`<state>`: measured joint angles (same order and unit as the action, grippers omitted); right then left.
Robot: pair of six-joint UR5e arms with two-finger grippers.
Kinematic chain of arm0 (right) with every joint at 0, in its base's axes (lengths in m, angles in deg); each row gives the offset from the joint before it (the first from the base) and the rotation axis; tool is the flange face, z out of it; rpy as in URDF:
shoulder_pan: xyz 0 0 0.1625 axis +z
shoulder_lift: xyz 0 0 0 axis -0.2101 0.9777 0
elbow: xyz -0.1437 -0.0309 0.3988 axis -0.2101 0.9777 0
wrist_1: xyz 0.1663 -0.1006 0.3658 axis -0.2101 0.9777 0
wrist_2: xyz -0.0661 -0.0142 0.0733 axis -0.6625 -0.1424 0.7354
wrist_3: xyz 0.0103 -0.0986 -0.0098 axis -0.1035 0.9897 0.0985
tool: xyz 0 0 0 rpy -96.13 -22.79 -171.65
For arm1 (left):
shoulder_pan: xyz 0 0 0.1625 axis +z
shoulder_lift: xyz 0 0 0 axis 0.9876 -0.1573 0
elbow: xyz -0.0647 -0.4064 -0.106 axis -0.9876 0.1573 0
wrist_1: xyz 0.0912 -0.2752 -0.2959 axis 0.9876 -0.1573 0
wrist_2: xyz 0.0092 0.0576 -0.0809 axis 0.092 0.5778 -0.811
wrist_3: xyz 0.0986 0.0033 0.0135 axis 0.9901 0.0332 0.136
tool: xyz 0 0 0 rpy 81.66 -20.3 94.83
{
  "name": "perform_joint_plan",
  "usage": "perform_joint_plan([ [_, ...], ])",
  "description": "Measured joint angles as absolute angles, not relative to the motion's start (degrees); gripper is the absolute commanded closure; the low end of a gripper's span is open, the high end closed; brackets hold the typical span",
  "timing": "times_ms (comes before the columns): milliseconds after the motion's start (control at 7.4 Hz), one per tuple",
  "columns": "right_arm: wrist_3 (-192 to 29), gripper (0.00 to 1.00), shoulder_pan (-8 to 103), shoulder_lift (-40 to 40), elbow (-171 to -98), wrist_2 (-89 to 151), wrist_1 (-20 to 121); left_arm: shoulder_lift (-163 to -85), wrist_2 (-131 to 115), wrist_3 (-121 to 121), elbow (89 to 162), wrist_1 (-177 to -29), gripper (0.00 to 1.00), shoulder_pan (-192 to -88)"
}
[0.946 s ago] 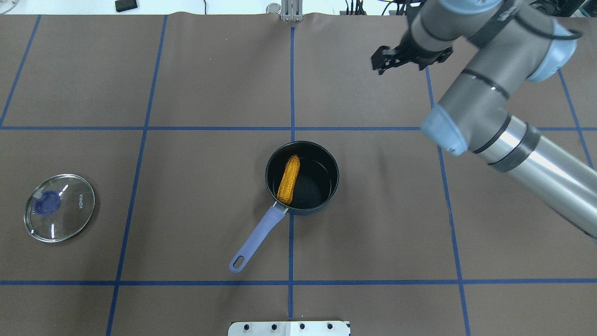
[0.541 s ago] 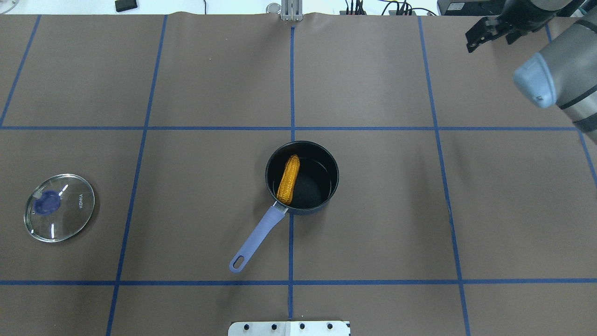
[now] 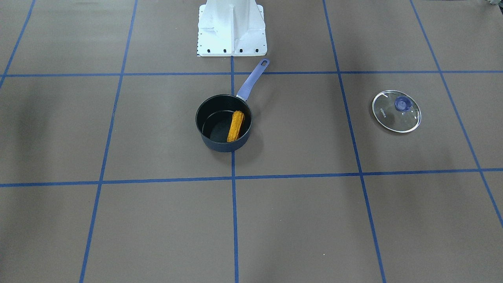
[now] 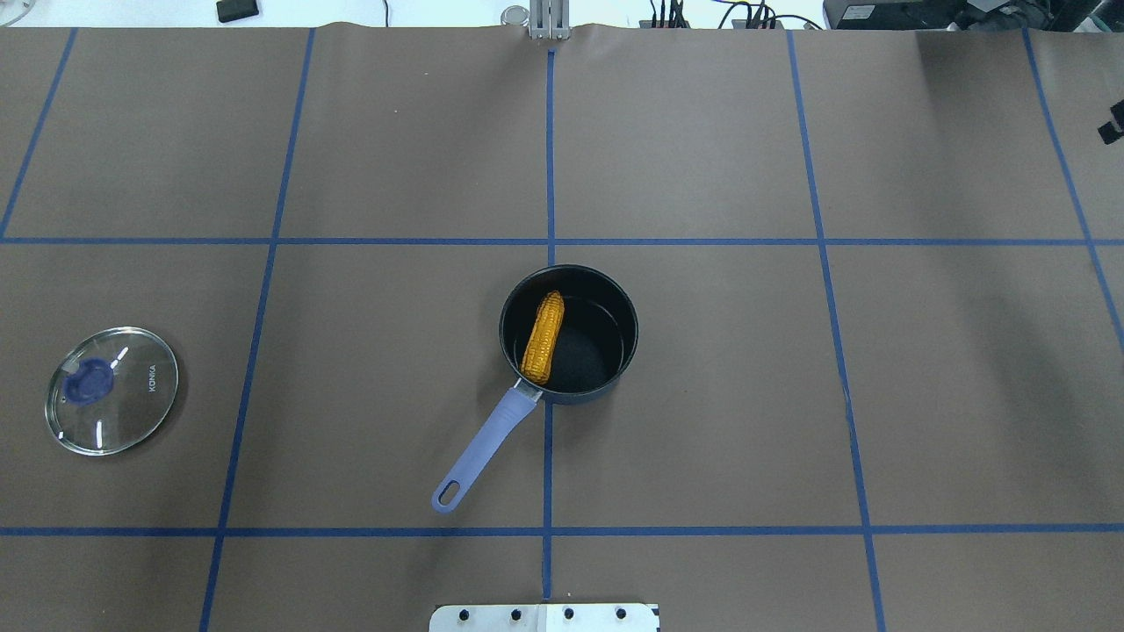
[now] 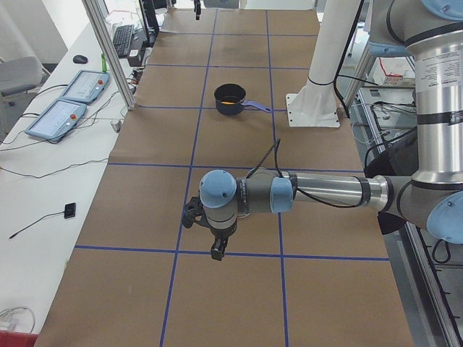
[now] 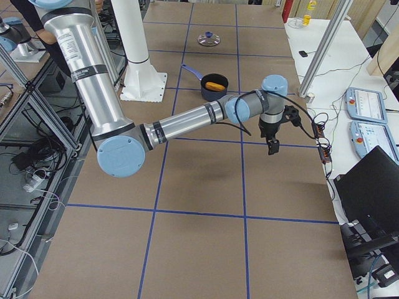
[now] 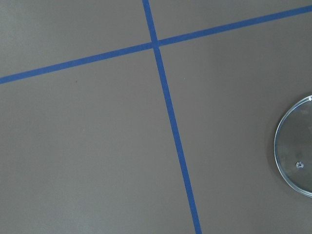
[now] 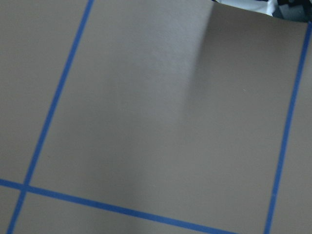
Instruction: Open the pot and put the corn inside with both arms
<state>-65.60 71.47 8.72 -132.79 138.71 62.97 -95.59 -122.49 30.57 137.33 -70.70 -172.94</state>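
The orange-yellow corn [image 4: 543,338] lies inside the open black pot [image 4: 601,351] with a purple handle [image 4: 479,452], also seen in the front view, corn [image 3: 235,125] and pot [image 3: 214,125]. The glass lid [image 4: 111,391] lies flat on the table far to the left. The right gripper [image 6: 272,140] hangs above the table's right end; only a black sliver of it [image 4: 1113,132] shows overhead. The left gripper [image 5: 217,249] hangs above the table's left end. I cannot tell whether either is open or shut.
The white base pedestal [image 3: 232,27] stands behind the pot's handle. The lid's edge shows at the right of the left wrist view [image 7: 297,146]. Blue tape lines cross the brown table cover. Tablets and cables lie on the white bench [image 5: 65,116] beyond the table's far edge.
The right arm has swung out of the overhead view to the right, leaving only a black sliver at the edge. Pot, corn and lid have not moved.
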Motion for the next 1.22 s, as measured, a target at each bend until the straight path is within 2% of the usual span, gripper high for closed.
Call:
perform_joint_plan([
  [541,-55.65,0.0,79.89,20.64,-132.99,138.33,62.76,-95.4,-122.51,30.17,137.63,-71.03,0.01,-173.03],
  [1216,-55.94,0.0,80.68,22.15,-132.75,138.23,62.55,-95.01,-122.01,30.53,137.79,-71.03,0.01,-173.06],
])
